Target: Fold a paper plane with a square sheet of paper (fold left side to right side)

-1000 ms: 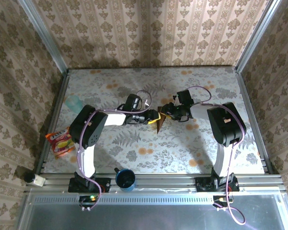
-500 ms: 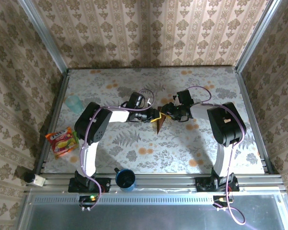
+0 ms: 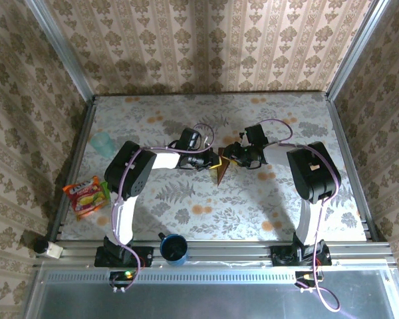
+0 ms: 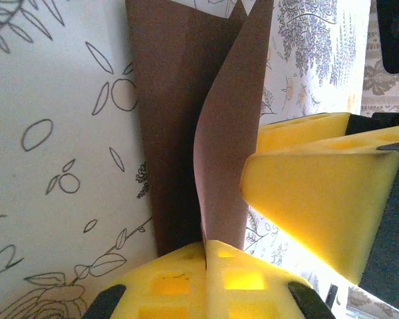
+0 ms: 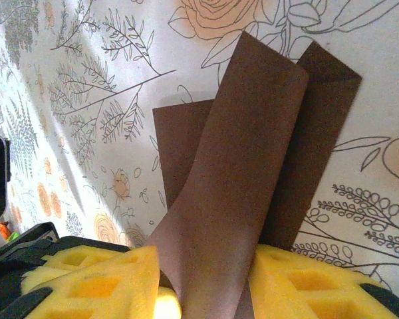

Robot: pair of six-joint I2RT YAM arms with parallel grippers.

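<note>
On the counter, the sheet of paper lies creased into narrow layers, directly ahead of both hands. One flap stands raised, not yet laid over. The left hand pinches this flap's edge. The right hand straddles it; whether it grips cannot be told.

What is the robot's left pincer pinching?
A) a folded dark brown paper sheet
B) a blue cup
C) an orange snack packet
A: the folded dark brown paper sheet has its raised flap clamped in the shut left pincer.
</note>
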